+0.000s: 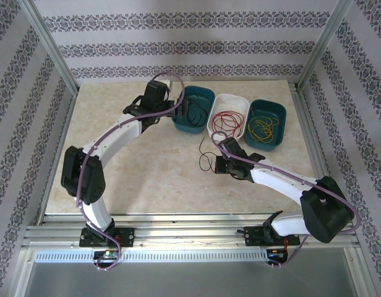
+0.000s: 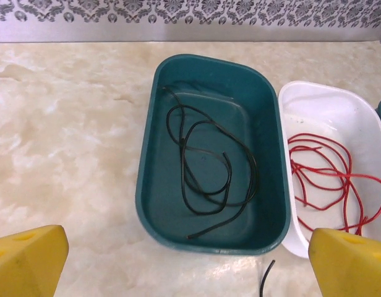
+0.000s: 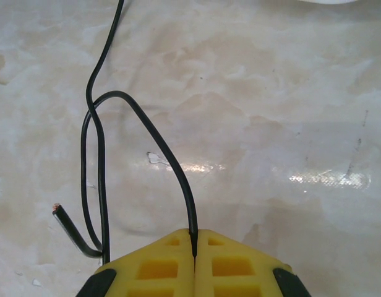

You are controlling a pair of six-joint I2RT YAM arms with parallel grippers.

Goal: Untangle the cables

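Observation:
A thin black cable (image 3: 135, 117) loops over the marble table, and my right gripper (image 3: 194, 238) is shut on it, the wire pinched between the yellow fingers. From above, this cable (image 1: 205, 153) lies just left of the right gripper (image 1: 220, 166). Another black cable (image 2: 206, 167) is coiled in the left teal bin (image 2: 147, 185). Red cable (image 2: 329, 176) lies in the white bin (image 2: 314, 99). Yellow cable (image 1: 263, 128) sits in the right teal bin (image 1: 280, 120). My left gripper (image 2: 190, 266) hangs open above the table just in front of the left teal bin, its yellow fingers (image 2: 26, 260) wide apart.
The three bins stand in a row at the back of the table (image 1: 128, 167). A metal frame post (image 1: 54, 55) and patterned walls enclose the space. The cut end of the black cable (image 2: 268, 278) shows near the left bin's front edge.

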